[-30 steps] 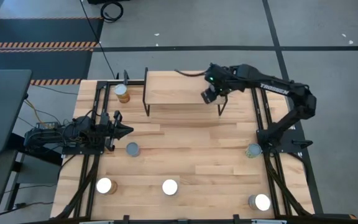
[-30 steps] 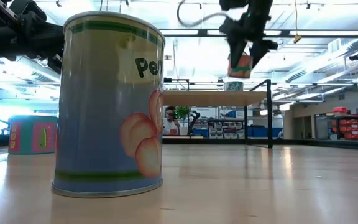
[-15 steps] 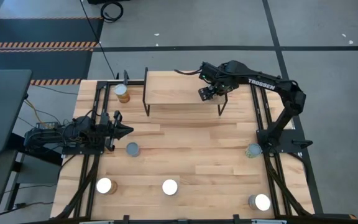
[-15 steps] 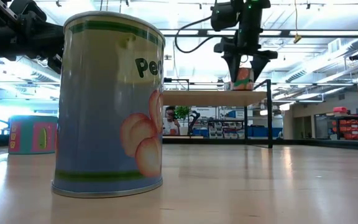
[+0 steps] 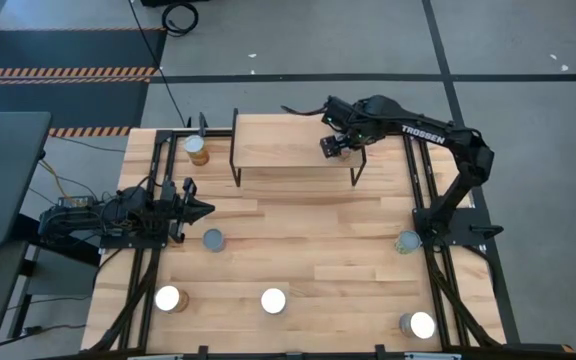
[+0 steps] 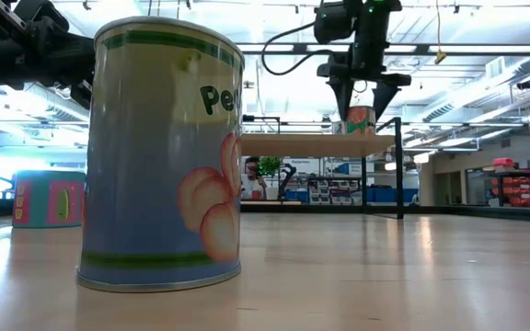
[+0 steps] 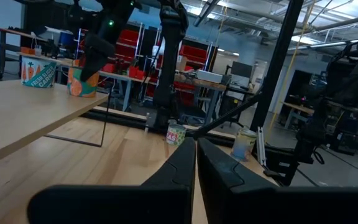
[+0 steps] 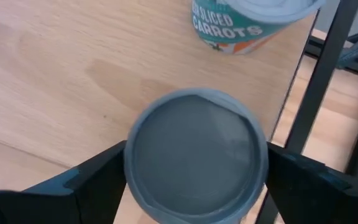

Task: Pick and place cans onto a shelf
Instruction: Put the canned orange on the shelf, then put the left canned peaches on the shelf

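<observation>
Right claw (image 5: 334, 146): over the shelf's (image 5: 288, 150) far right end, fingers (image 8: 92, 180) on either side of a grey-topped can (image 8: 196, 154) standing on the board. A carrots can (image 8: 247, 22) stands just beyond it. Left claw (image 5: 200, 209): at the surface's (image 5: 308, 250) left side, fingers pressed together, holding nothing. Peach-label can (image 6: 162, 156): near, on the surface.

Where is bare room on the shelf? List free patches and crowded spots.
Free: the shelf from its left end to the right tool. Crowded: its right end, where the gripped can stands beside the carrots can.
</observation>
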`<state>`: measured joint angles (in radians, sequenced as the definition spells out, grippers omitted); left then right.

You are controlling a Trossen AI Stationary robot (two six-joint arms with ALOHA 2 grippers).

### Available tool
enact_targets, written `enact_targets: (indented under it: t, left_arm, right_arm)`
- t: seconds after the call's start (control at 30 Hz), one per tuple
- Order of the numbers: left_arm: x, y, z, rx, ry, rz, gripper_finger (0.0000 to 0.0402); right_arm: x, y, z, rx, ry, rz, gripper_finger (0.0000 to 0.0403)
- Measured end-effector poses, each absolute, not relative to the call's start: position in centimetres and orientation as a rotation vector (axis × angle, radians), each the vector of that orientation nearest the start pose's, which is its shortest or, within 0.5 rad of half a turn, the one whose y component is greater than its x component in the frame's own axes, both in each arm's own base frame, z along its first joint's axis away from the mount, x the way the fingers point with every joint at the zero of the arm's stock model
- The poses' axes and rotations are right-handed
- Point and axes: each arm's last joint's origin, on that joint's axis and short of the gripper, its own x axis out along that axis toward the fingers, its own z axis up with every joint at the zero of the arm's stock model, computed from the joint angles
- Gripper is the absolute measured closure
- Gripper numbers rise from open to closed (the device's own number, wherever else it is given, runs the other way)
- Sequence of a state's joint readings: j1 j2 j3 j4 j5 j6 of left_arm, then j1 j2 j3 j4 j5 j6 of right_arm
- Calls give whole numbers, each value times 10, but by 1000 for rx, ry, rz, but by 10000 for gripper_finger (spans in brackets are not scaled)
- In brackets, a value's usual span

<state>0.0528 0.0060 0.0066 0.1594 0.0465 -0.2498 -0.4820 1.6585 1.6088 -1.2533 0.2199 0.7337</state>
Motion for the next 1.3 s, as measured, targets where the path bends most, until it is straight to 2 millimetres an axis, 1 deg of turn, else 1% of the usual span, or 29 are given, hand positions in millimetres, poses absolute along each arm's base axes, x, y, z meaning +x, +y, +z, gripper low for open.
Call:
enact_targets:
  t: [0.1,0.23,0.37,0.43,0.5,0.57,0.63,0.73,0.87,0.97,1.1,1.17,1.3]
  left_arm:
    - [96,4,181,-242,-160,-14,379]
    - [96,4,181,-242,-159,-13,379]
    - [96,4,181,-242,-160,-14,379]
    - [96,4,181,-241,-159,-14,379]
    - [96,4,181,-242,-160,-14,379]
    - [96,4,181,-241,-160,-14,379]
    - [96,4,181,-242,-160,-14,379]
    - [96,4,181,-241,-160,-14,379]
    - [96,4,181,-241,-160,-14,379]
    - [96,4,181,-241,-159,-14,379]
    - [96,4,181,-242,-159,-14,379]
    - [96,4,181,-242,-159,-14,379]
    - [96,4,181,-241,-160,-14,379]
  right_arm:
    - [278,-152,327,772,1029,-1059,49]
    - [279,-152,342,750,969,-1064,49]
    - [279,-148,367,692,891,-1065,49]
    - [281,-142,382,640,839,-1063,48]
    - [284,-130,397,563,778,-1038,48]
    - [290,-112,412,491,702,-984,48]
    - [298,-88,422,407,647,-891,48]
    - [314,-49,430,287,587,-720,48]
    - [330,10,436,146,508,-458,48]
    - [341,54,433,48,478,-250,48]
    - [348,100,428,-32,436,-58,48]
    - [352,117,419,-90,452,-5,48]
    - [371,144,391,-158,502,94,48]
